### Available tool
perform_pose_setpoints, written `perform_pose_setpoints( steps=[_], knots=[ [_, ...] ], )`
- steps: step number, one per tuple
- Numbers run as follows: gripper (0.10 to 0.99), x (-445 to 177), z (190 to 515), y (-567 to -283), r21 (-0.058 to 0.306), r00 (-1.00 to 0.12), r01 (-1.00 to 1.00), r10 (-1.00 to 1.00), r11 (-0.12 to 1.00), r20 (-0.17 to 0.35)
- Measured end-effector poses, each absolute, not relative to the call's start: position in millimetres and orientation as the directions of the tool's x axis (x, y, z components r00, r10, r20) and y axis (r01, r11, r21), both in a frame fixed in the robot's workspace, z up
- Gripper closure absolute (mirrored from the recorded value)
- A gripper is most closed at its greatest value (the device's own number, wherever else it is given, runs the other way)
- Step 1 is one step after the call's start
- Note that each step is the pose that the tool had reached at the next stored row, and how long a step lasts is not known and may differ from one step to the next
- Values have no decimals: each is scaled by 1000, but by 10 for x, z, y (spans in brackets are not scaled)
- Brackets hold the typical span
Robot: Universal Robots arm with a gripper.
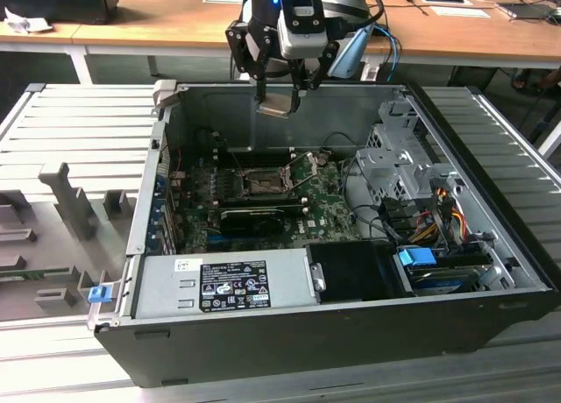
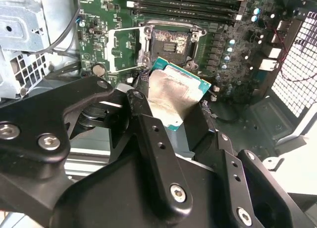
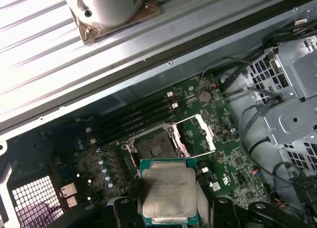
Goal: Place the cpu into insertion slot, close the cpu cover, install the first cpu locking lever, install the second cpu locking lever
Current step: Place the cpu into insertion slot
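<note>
Hanging in the air above the open computer case (image 1: 263, 333), the cpu (image 1: 279, 105) (image 2: 173, 96) (image 3: 168, 191) is a flat square chip with a dull, smeared silver top and a green edge. It is pinched on two opposite sides by the black claw (image 1: 280, 92) (image 2: 171, 114) (image 3: 168, 210), whose fingers are drawn in tight against the chip. In the exterior view the chip hangs tilted, about level with the case's upper rim and well apart from the board below. The insertion slot (image 1: 263, 182) (image 2: 171, 44) (image 3: 154, 148) is a square silver-rimmed socket with a dark centre. It lies bare on the green motherboard (image 1: 329, 201); in both wrist views it sits just past the chip's far edge. The cpu cover (image 1: 302, 168) (image 2: 111, 52) (image 3: 204, 131) is a thin silver frame, swung open and raised beside the socket on its hinge side. Long black memory slots (image 2: 183, 0) (image 3: 131, 121) run along the socket's other side. A long black card (image 1: 259, 217) lies across the board between the socket and the grey power supply (image 1: 223, 285). A perforated metal drive cage (image 1: 394, 158) with bundled cables occupies the case at the exterior view's right, and a blue connector (image 1: 419, 256) sits near the front corner. The case rests on a ribbed grey metal platform (image 1: 79, 131). A wooden desk (image 1: 158, 17) stands behind it, strewn with papers.
</note>
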State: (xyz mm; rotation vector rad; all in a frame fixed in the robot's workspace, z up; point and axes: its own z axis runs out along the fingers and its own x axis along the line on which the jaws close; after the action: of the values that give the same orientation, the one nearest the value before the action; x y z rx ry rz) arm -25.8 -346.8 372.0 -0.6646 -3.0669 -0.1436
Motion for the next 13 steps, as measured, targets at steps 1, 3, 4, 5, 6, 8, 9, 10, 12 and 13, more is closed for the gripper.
perform_pose_setpoints(
  steps=[1, 3, 4, 5, 6, 8, 9, 10, 12, 13],
  knots=[
    [561, -258, 3720, -3468, 89, -908, 419, 419, 904, 19],
    [561, -258, 3719, -3468, 89, -900, 435, 435, 896, 19],
    [561, -258, 3719, -3468, 89, -895, 445, 445, 891, 20],
    [561, -258, 3719, -3468, 89, -893, 450, 450, 889, 20],
    [561, -258, 3719, -3468, 89, -889, 457, 457, 885, 19],
    [561, -258, 3719, -3468, 89, -883, 468, 469, 879, 20],
    [561, -259, 3718, -3468, 89, -878, 478, 478, 874, 19],
    [561, -260, 3717, -3468, 89, -874, 485, 485, 870, 20],
    [561, -265, 3716, -3468, 89, -862, 506, 507, 858, 19],
    [561, -267, 3714, -3467, 89, -856, 515, 516, 852, 19]
  ],
)
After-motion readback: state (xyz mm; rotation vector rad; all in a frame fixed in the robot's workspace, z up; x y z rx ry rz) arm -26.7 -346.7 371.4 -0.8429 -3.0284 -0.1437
